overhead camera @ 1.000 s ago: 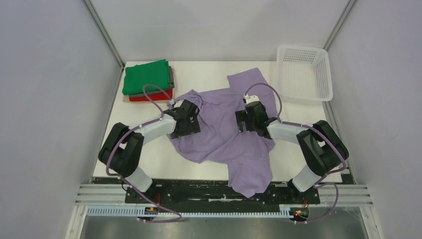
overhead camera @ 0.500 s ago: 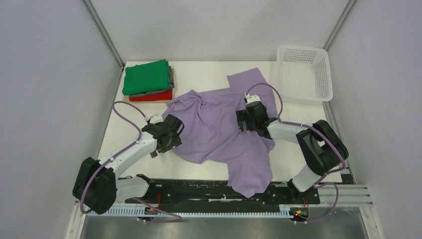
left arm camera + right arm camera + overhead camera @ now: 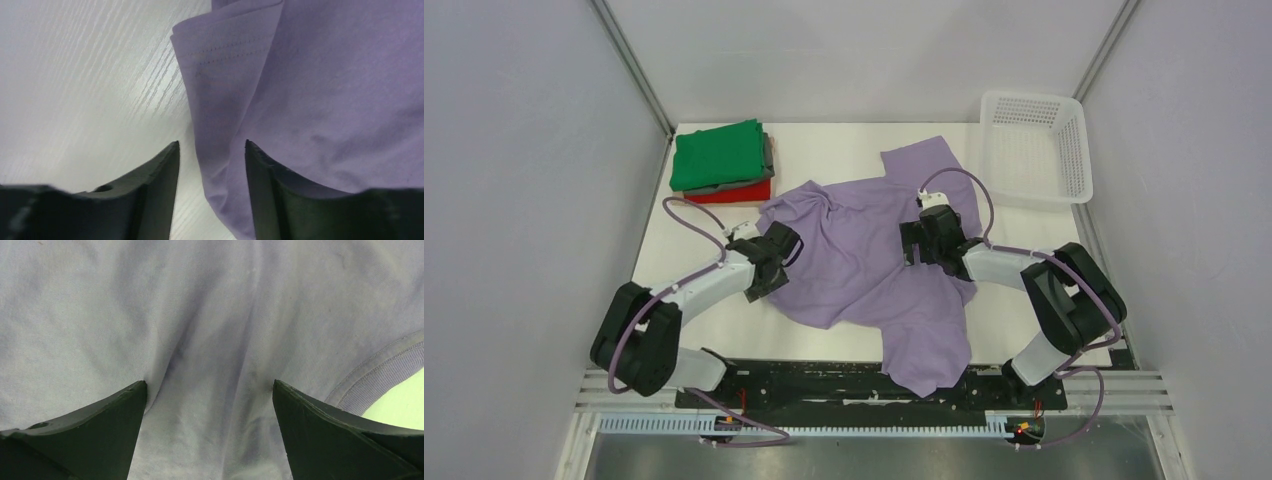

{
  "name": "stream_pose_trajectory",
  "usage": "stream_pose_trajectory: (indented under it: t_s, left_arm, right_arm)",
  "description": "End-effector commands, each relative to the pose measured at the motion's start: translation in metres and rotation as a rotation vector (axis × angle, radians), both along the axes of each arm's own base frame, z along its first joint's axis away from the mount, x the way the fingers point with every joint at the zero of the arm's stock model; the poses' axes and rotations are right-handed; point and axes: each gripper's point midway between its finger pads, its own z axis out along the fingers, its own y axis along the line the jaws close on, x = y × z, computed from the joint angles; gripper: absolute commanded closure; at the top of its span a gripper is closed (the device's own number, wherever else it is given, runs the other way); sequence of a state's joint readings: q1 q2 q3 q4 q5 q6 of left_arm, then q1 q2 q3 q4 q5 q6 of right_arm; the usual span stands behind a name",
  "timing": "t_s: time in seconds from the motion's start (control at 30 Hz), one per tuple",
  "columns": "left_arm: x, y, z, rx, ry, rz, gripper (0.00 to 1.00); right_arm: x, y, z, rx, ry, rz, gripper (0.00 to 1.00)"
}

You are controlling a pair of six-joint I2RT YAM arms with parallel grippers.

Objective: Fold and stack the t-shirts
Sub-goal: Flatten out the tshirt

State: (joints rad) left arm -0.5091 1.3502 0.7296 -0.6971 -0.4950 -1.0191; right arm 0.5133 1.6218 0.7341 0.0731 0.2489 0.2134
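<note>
- Lying crumpled and unfolded in the middle of the worktop [image 3: 844,145], the lavender t-shirt [image 3: 864,270] has one end hanging over the near edge between the arm bases.
- Done so far, as far as it shows: a green t-shirt [image 3: 716,155] sits folded on top of a grey t-shirt [image 3: 769,158] and a red t-shirt [image 3: 729,196], stacked at the far left corner.
- Left to do, by my reading: spread the lavender one flat, fold it into a rectangle and set it on that stack.
- The white basket [image 3: 1079,150] stands at the far right, apart from the cloth.
- The left fingers [image 3: 150,185] straddle a doubled, stitched edge at the shirt's left side; a gap shows on both sides of the cloth, so they are not yet pinching it.
- The right fingers [image 3: 90,435] are spread wide and released, low over the fabric just beside the ribbed collar [image 3: 380,370], holding nothing.
- Against a second ago: the left arm has left the bunched cloth near the stack, swung out and come back to the shirt's left edge, and its fingers have narrowed from full spread.
- The right arm has barely shifted, and the shirt's outline looks nearly unchanged.
</note>
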Motion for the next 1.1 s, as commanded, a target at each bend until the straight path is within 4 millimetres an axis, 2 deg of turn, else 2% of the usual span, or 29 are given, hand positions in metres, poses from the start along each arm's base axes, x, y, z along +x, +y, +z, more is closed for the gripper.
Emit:
stream_pose_trajectory:
  t_s: [0.0, 0.03, 0.17, 0.3, 0.53, 0.63, 0.7, 0.77, 0.87, 0.9, 0.93, 1.0, 1.03, 1.07]
  left_arm:
    - [0.027, 0.005, 0.005, 0.031, -0.069, 0.091, 0.5]
    - [0.027, 0.007, 0.002, 0.038, -0.058, 0.096, 0.55]
    - [0.025, 0.018, 0.002, 0.081, -0.032, 0.131, 0.97]
    - [0.018, 0.022, 0.008, 0.1, -0.007, 0.118, 0.98]
    - [-0.008, 0.039, 0.041, 0.132, 0.008, 0.15, 0.98]
    - [-0.016, 0.034, 0.035, 0.093, 0.039, 0.144, 0.88]
    - [-0.021, 0.038, 0.03, 0.114, 0.054, 0.157, 0.87]
    - [-0.027, 0.047, 0.028, 0.153, 0.057, 0.186, 0.81]
    - [-0.029, 0.047, 0.026, 0.156, 0.073, 0.174, 0.69]
    - [-0.03, 0.048, 0.026, 0.159, 0.076, 0.174, 0.62]
    - [-0.03, 0.05, 0.027, 0.168, 0.071, 0.18, 0.51]
    - [-0.03, 0.055, 0.033, 0.184, 0.042, 0.199, 0.1]
    - [-0.028, 0.056, 0.037, 0.18, 0.017, 0.203, 0.01]
    - [-0.025, 0.056, 0.043, 0.173, -0.008, 0.2, 0.0]
  right_arm:
    - [0.001, -0.008, 0.009, -0.017, -0.029, -0.02, 0.02]
    - [0.001, -0.009, 0.009, -0.02, -0.031, -0.022, 0.02]
    - [0.0, -0.012, 0.007, -0.032, -0.026, -0.025, 0.02]
    - [0.0, -0.013, 0.006, -0.04, -0.026, -0.027, 0.01]
    - [-0.002, -0.014, 0.007, -0.042, -0.02, -0.023, 0.01]
    - [-0.002, -0.005, 0.004, -0.013, 0.004, 0.004, 0.01]
    - [-0.003, 0.0, -0.001, 0.0, 0.025, 0.025, 0.01]
    - [-0.004, -0.001, -0.006, -0.007, 0.036, 0.021, 0.01]
    - [-0.004, -0.005, -0.006, -0.025, 0.035, 0.008, 0.01]
    - [-0.003, -0.006, -0.004, -0.028, 0.03, 0.005, 0.01]
    - [-0.002, -0.007, -0.002, -0.03, 0.024, -0.001, 0.01]
    - [-0.002, -0.01, 0.001, -0.038, 0.014, -0.008, 0.02]
    - [-0.002, -0.011, 0.002, -0.043, 0.012, -0.012, 0.01]
    - [-0.001, -0.012, 0.003, -0.047, 0.006, -0.017, 0.01]
